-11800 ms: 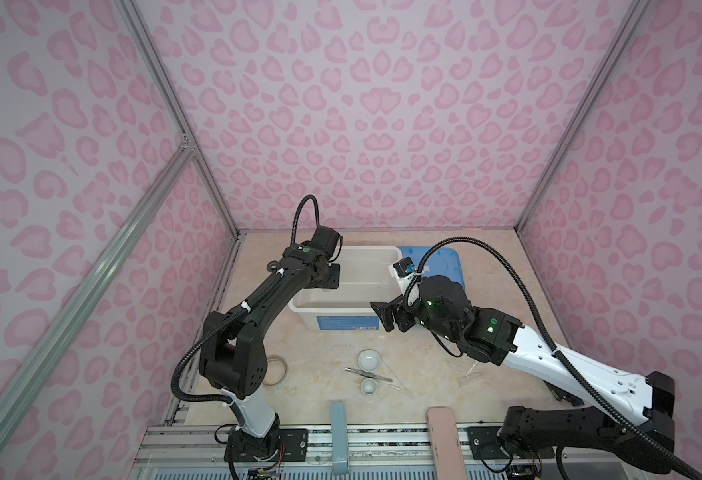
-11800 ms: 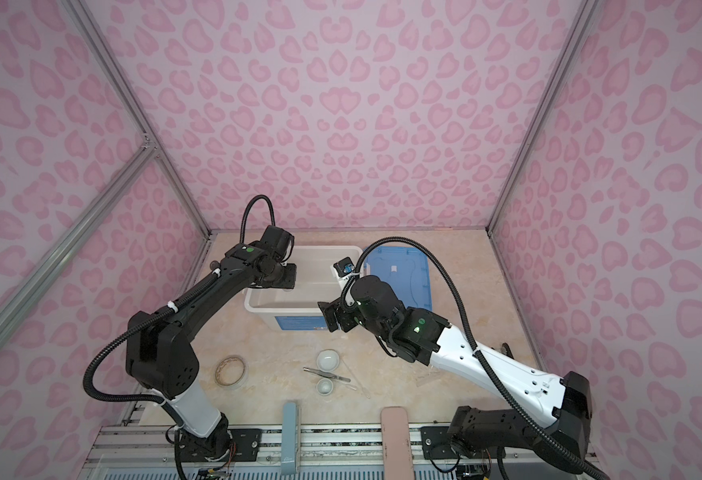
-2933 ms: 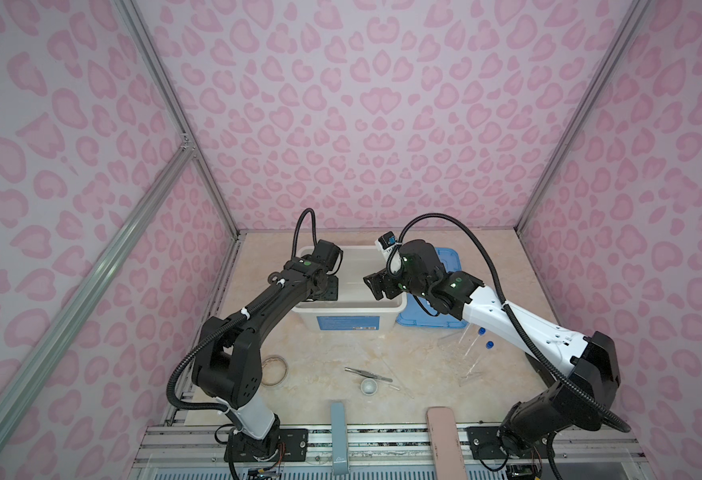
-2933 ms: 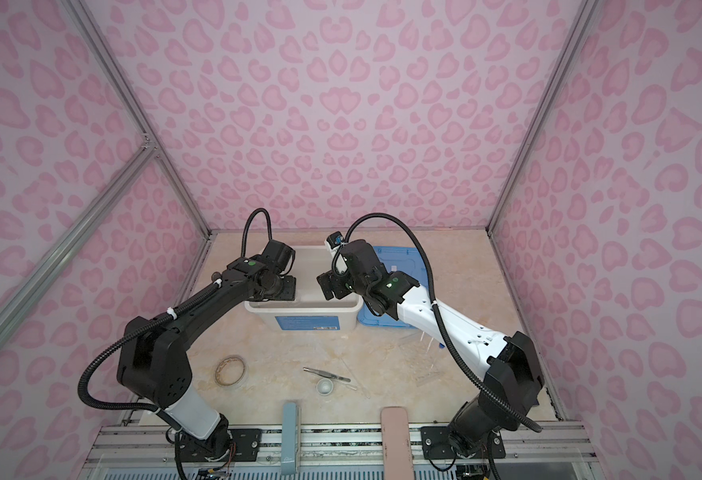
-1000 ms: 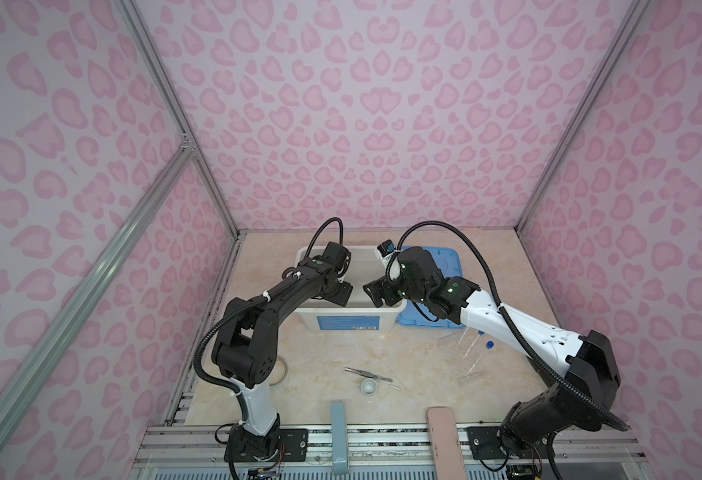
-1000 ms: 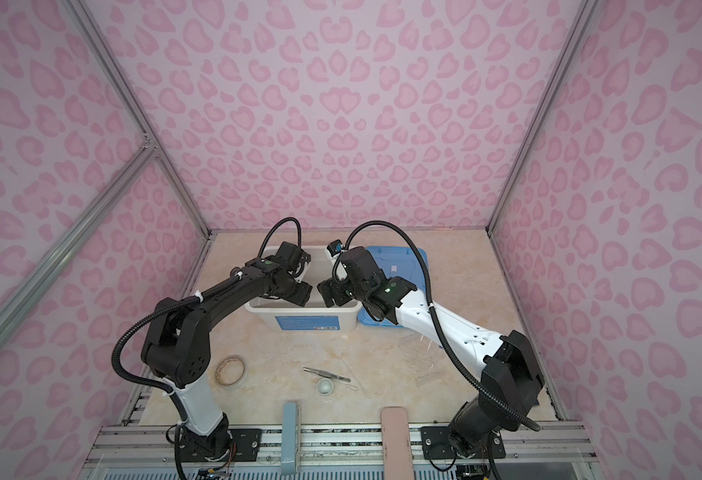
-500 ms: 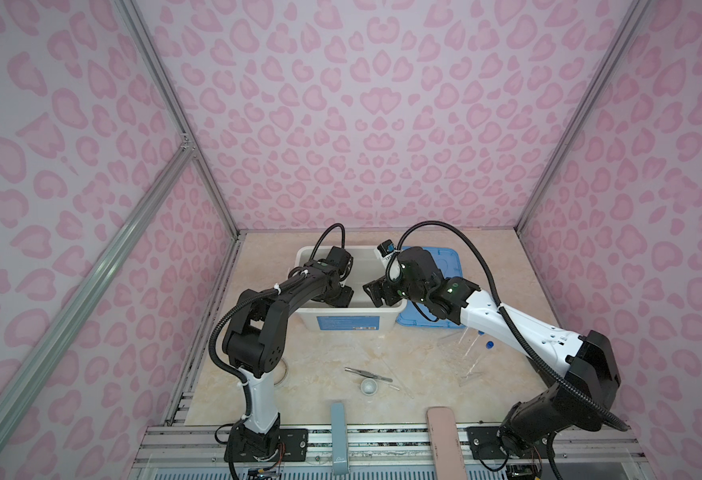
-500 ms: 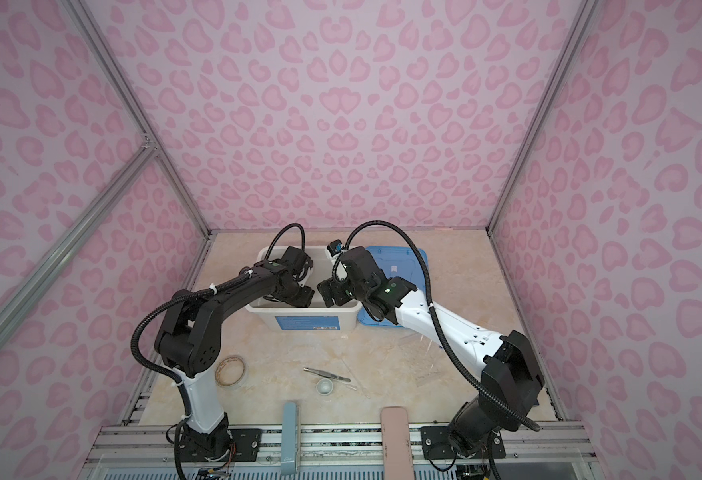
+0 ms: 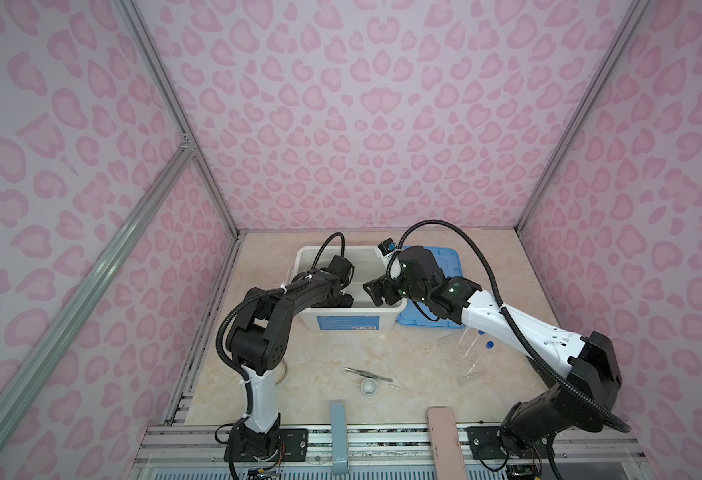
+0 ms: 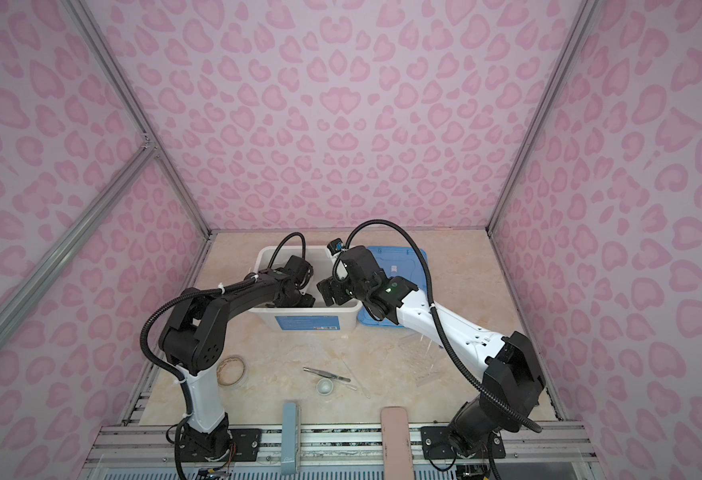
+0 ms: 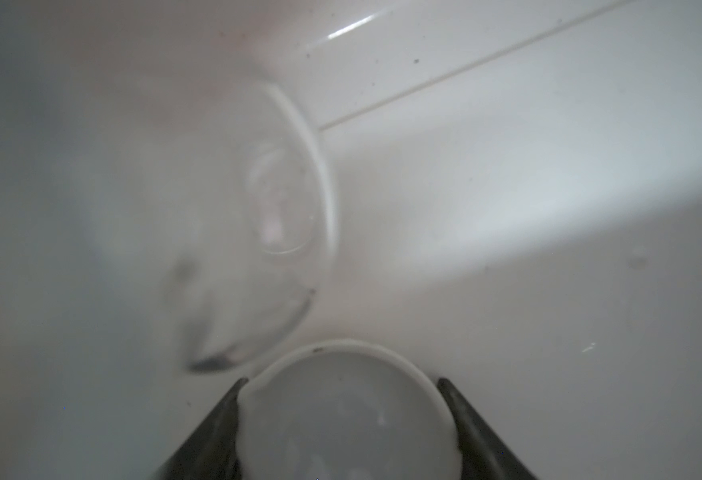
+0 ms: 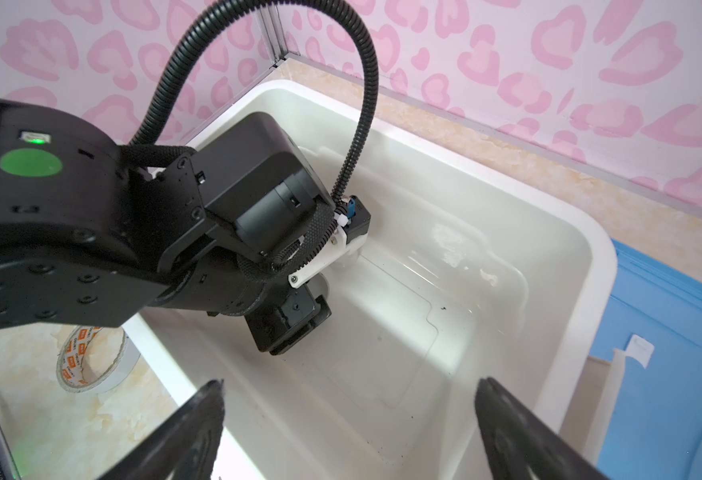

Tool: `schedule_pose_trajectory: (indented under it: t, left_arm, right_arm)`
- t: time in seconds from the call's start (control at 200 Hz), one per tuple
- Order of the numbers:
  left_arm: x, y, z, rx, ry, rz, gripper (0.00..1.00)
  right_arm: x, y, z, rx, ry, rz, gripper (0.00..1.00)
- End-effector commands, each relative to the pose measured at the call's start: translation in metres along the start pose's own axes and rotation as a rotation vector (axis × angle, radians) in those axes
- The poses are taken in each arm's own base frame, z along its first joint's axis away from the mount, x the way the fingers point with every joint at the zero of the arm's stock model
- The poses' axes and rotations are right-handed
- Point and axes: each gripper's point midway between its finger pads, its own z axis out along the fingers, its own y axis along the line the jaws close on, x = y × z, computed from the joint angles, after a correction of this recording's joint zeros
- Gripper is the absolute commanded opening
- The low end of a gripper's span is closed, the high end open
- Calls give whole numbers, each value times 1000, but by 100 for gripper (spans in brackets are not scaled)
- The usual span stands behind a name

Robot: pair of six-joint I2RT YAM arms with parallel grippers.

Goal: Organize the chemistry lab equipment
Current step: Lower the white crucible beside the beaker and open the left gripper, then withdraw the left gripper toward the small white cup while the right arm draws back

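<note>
My left gripper [image 11: 342,382] reaches down into the white tub [image 9: 349,326], shut on a white round dish [image 11: 345,419] held between both fingers. Just ahead of it a blurred clear glass cup [image 11: 283,208] lies on the tub floor. In both top views that gripper [image 9: 343,299] is low inside the tub. My right gripper [image 12: 350,384] hangs open and empty over the tub's right end [image 10: 328,293]. On the table in front lie metal tweezers [image 9: 368,374], a second small white dish [image 9: 369,387], thin clear rods [image 10: 353,380] and blue-capped tubes [image 9: 476,353].
The tub's blue lid [image 9: 449,259] lies flat against its right side, partly under my right arm. A tape roll [image 10: 231,371] sits by the left arm's base. Pink patterned walls close in three sides, and a metal rail runs along the front edge.
The left arm has pushed a little further right and lower into the tub with the dish. The right arm has moved across and a little lower, open.
</note>
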Motion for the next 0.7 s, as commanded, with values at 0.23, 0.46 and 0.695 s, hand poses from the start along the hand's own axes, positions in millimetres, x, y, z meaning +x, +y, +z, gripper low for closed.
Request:
schedule_pose_trajectory:
  t: [0.23,0.46,0.695]
  left_arm:
    - [-10,1,-9,-2,-47,-20,62]
    - [-18,0,-25,10,-86,-21,90]
    - [-24,-3,-50,37,-128,-39,90]
  right_arm:
    - [1,-1,1,7,3,-3,95]
    - [-2,-2,-3,13,-6,-4,95]
    - [-4,-3,-8,17,-14,-6,95]
